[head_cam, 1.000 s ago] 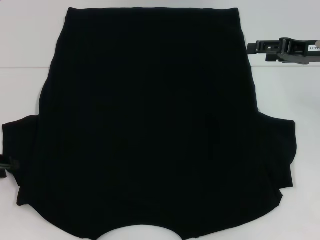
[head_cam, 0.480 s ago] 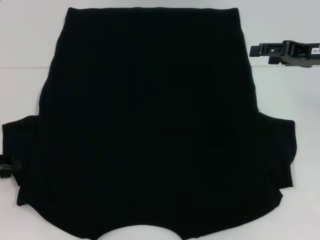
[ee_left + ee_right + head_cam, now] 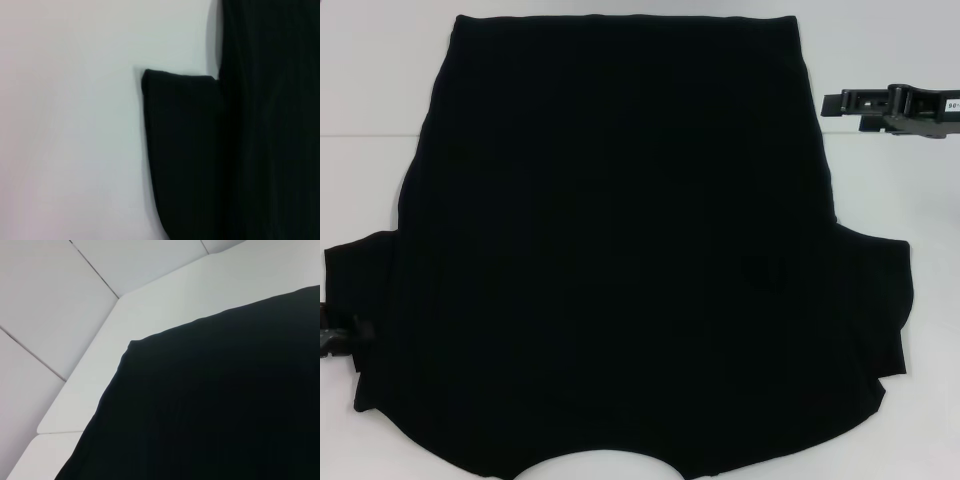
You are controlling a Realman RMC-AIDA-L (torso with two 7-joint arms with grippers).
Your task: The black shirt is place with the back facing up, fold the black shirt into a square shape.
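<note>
The black shirt (image 3: 620,250) lies flat on the white table (image 3: 380,100), with its curved neckline at the near edge and its hem at the far side. No lettering shows on the shirt. My right gripper (image 3: 832,101) hovers just off the shirt's right side edge, near the far corner. My left gripper (image 3: 338,340) shows only as a small dark part at the view's edge, touching the left sleeve's cuff. The left wrist view shows that sleeve (image 3: 180,150) beside the shirt's body. The right wrist view shows the shirt's far hem corner (image 3: 210,405).
White table surface shows on both sides of the shirt and beyond its hem. Table seams and a far edge (image 3: 90,385) show in the right wrist view.
My right gripper has drawn slightly to the right, away from the shirt's edge. My left gripper has shifted a little nearer along the left sleeve.
</note>
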